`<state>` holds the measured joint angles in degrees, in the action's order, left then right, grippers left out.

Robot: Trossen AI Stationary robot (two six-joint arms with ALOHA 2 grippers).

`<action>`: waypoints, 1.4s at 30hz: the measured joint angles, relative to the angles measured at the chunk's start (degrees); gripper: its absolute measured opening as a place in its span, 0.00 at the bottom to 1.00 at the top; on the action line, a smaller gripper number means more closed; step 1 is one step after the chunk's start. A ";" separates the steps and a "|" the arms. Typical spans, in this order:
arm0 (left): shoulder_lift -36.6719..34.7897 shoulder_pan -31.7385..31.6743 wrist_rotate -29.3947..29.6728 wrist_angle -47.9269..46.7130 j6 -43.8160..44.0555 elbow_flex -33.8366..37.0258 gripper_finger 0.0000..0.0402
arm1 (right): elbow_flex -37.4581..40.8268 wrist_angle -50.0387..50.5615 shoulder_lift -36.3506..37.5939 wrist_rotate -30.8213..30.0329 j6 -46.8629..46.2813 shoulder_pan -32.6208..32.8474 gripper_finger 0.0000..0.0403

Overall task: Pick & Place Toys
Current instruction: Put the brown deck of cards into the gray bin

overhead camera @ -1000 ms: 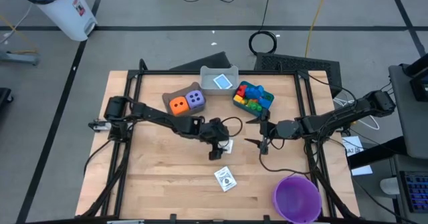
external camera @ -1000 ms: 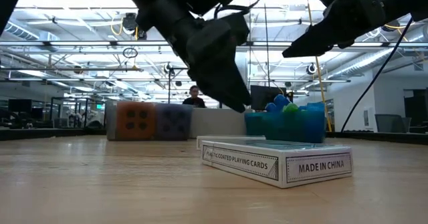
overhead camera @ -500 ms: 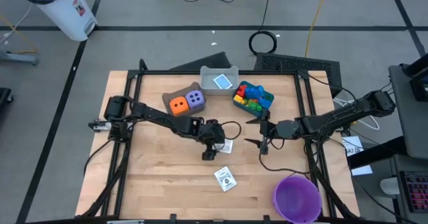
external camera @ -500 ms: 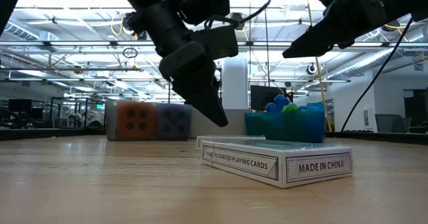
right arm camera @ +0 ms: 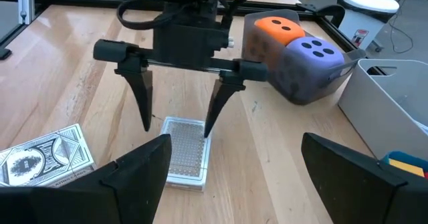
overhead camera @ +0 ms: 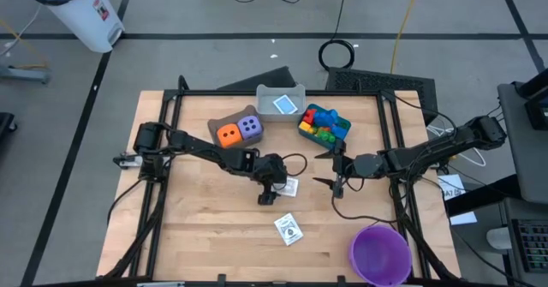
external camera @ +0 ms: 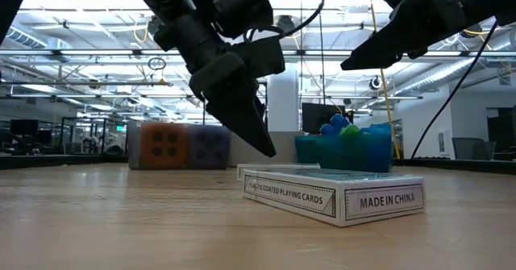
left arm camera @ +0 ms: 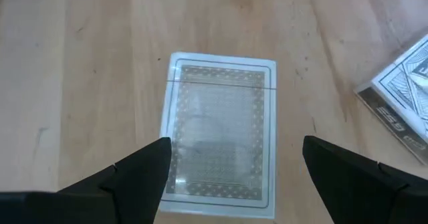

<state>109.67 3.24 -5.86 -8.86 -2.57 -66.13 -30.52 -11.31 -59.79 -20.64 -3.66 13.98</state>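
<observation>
Nearest the front edge lies a boxed deck of cards [overhead camera: 288,230] flat on the tabletop [overhead camera: 205,227], touched by nothing. A little farther in, the left end effector [overhead camera: 267,197] hangs just above a second flat card case [left arm camera: 219,134] — the clear one — with its fingers spread wide and empty, one tip to either side of the case and neither quite touching it. The case's long axis runs away from the wrist, so the fingers straddle its short width; my guess is a straight drop and squeeze would catch it. The right end effector [overhead camera: 326,182] is near, off to the case's other side, also spread open with nothing in it, but the left is plainly closer. Beyond them the orange die [overhead camera: 228,134] and purple die [overhead camera: 249,128] sit in the brown bin [overhead camera: 216,124], the bricks [overhead camera: 321,124] in the blue bin [overhead camera: 343,133].
</observation>
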 joint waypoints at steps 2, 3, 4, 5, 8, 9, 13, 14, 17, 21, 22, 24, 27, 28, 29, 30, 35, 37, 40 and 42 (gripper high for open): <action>0.07 -0.01 0.45 -0.06 -0.13 -0.01 0.86 | 0.00 0.01 0.00 0.00 0.00 0.00 0.81; 0.71 0.00 1.22 0.27 -0.15 -0.02 0.86 | 0.00 0.02 0.00 0.00 0.01 0.00 0.81; 1.24 -0.04 1.50 0.52 -0.13 -0.04 0.86 | 0.00 0.00 0.00 0.00 0.00 0.00 0.81; 1.80 -0.13 1.63 0.66 -0.34 -0.04 0.86 | 0.00 -0.01 0.00 0.00 0.02 0.00 0.81; 3.84 -0.11 1.68 2.58 -0.40 -0.21 0.86 | 0.00 0.03 0.00 0.02 0.02 0.00 0.81; 4.55 -0.11 1.84 3.53 -0.58 -0.26 0.86 | 0.00 0.11 0.00 0.02 0.01 0.00 0.81; 5.81 0.12 3.36 5.99 -0.53 -0.26 0.86 | 0.00 0.19 0.00 0.00 0.02 0.00 0.81; 5.88 0.20 4.30 6.10 -0.59 -0.26 0.86 | 0.00 0.15 0.00 0.02 0.02 0.00 0.81; 5.94 0.27 8.96 5.56 -2.92 -0.22 0.86 | 0.00 0.23 0.00 0.00 0.02 0.00 0.81; 5.84 0.72 14.72 5.23 -4.84 -0.07 0.86 | 0.00 0.38 -0.02 -0.07 -0.26 0.00 0.81; 5.84 0.79 15.35 5.69 -4.89 -0.06 0.86 | 0.00 0.03 -0.37 -0.07 -0.54 0.00 0.81; 5.88 0.89 15.49 6.48 -4.65 -0.02 0.86 | 0.00 -1.30 -1.92 -0.11 -1.42 0.00 0.81; 5.88 0.51 14.52 8.25 -3.73 -0.02 0.86 | 0.00 -2.94 -5.85 -0.10 -1.67 -0.06 0.81; 5.88 0.42 14.47 8.76 -3.13 0.00 0.86 | -0.02 -3.79 -7.53 -0.10 -1.66 -0.22 0.81; 5.88 0.23 14.25 9.14 -2.60 0.01 0.86 | -0.02 -4.72 -9.30 -0.01 -1.62 -0.42 0.81; 5.88 0.05 13.58 9.56 -2.10 0.02 0.86 | 0.00 -6.08 -11.04 0.04 -1.59 -0.56 0.81; 5.88 -0.09 12.41 10.20 -1.49 0.02 0.86 | -0.02 -15.69 -20.61 2.91 1.35 -1.82 0.81; 5.88 -0.08 12.36 10.22 -1.54 0.02 0.86 | -0.08 -18.31 -23.87 3.00 1.41 -2.53 0.81; 5.88 -0.08 12.35 10.29 -1.55 0.02 0.86 | -1.02 -18.40 -27.89 2.97 -1.66 -3.77 0.81; 5.88 -0.08 12.34 10.33 -1.47 0.02 0.86 | -2.35 -17.09 -29.78 3.78 -3.45 -4.28 0.83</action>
<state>115.55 3.16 6.48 1.48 -4.04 -66.11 -32.87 -28.40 -89.57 -16.87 -7.11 9.70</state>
